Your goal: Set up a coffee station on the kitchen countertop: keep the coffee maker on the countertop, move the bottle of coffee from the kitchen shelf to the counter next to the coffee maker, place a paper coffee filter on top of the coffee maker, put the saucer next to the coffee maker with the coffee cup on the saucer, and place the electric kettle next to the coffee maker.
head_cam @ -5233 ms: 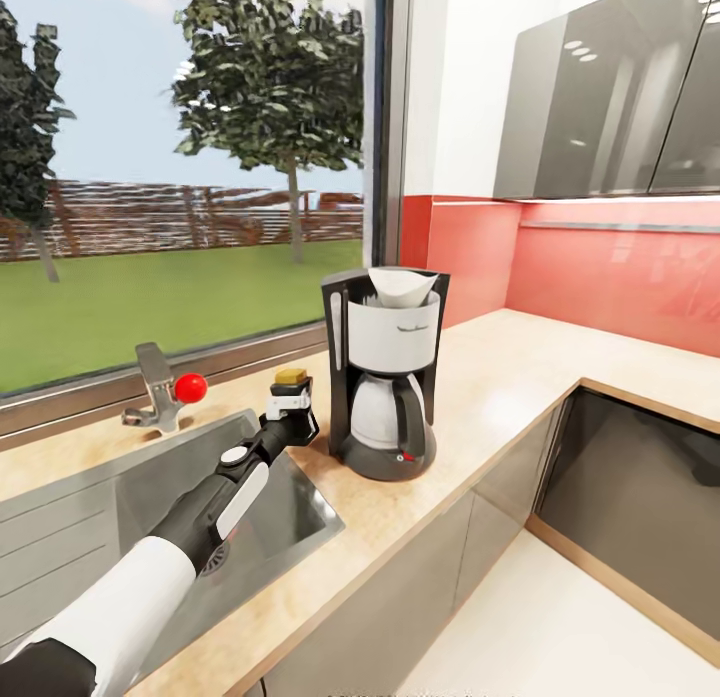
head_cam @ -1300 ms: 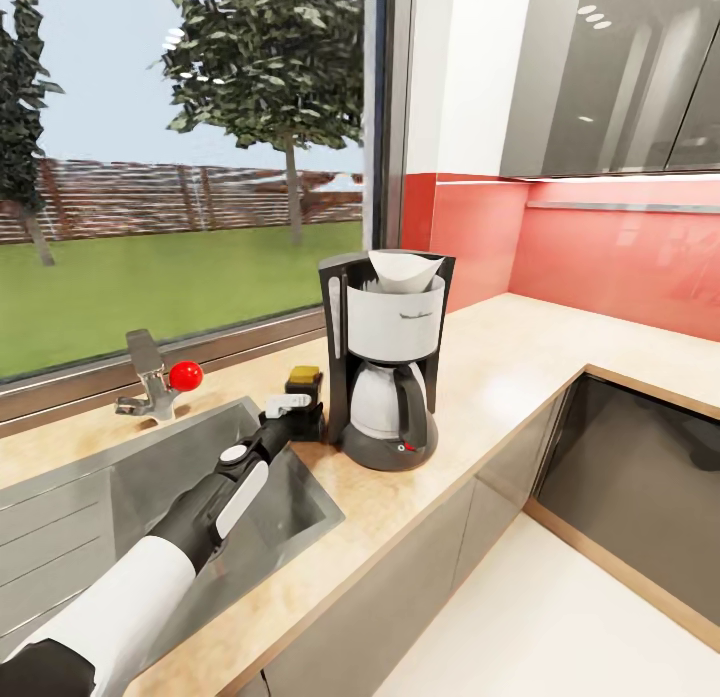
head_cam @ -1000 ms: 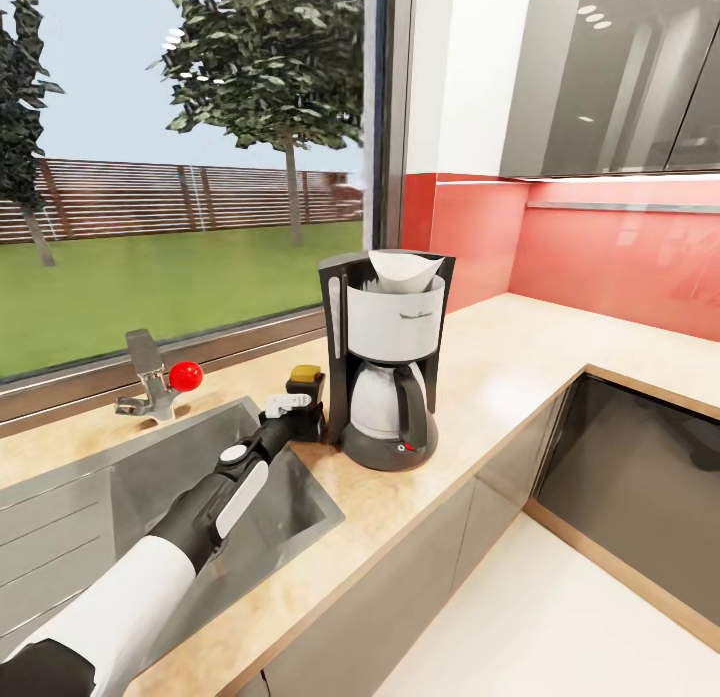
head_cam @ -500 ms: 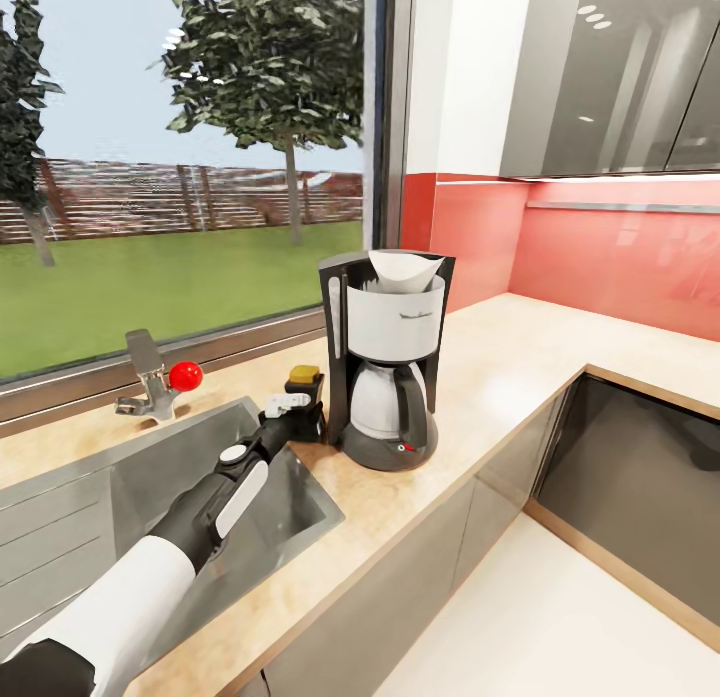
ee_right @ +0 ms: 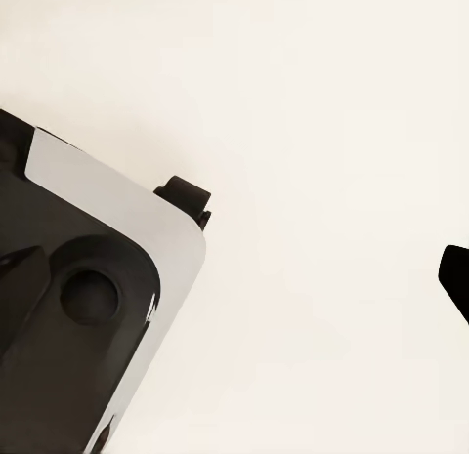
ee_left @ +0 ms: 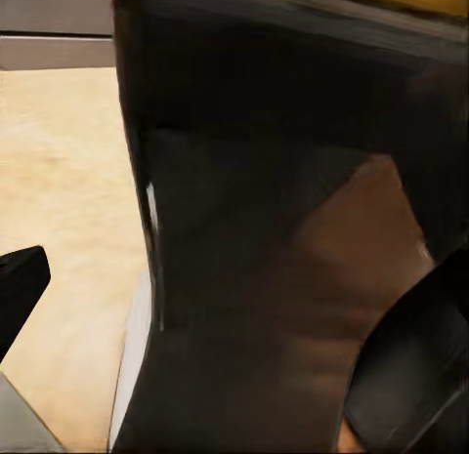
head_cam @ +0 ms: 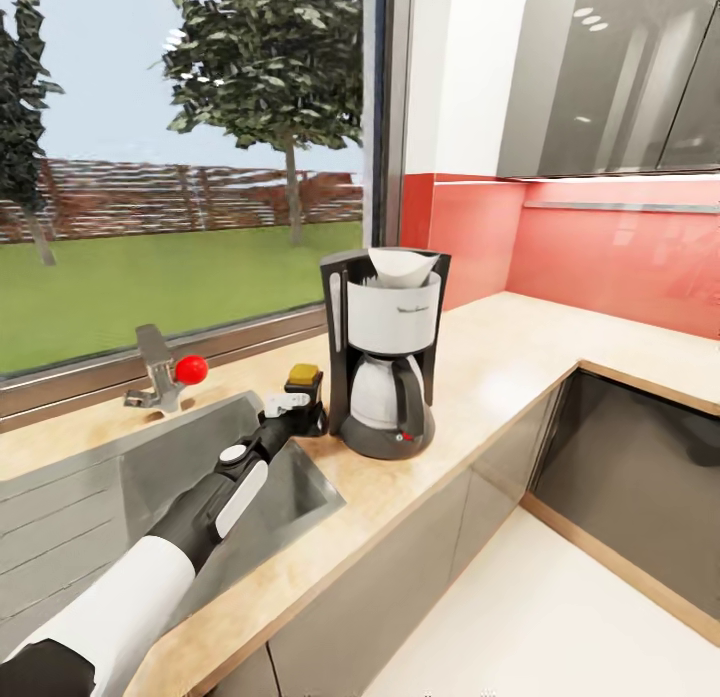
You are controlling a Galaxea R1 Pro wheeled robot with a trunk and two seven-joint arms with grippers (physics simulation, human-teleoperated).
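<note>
The coffee maker [head_cam: 385, 367] stands on the light-wood kitchen countertop [head_cam: 500, 357], with the white paper coffee filter [head_cam: 400, 265] sitting in its top. Just left of it the bottle of coffee [head_cam: 303, 389], dark with a yellowish top, stands on the counter at the sink's corner. My left gripper [head_cam: 293, 409] is at the bottle, open. In the left wrist view the bottle [ee_left: 283, 259] looms close, and one fingertip [ee_left: 20, 288] stands apart from it with bare counter between. In the right wrist view a black fingertip [ee_right: 459, 283] of my right gripper hangs over white floor.
A grey inset sink [head_cam: 150, 477] lies under my left forearm, with a faucet [head_cam: 155, 367] and its red knob [head_cam: 191, 368] behind it by the window. A red backsplash and grey wall cabinets [head_cam: 610, 87] run to the right. A dark inset panel [head_cam: 640, 497] sits in the counter's corner.
Since 5.2 s ago the bottle has come down from the air onto the counter beside the coffee maker. Over the last second the arm has held still; the head view has shifted slightly.
</note>
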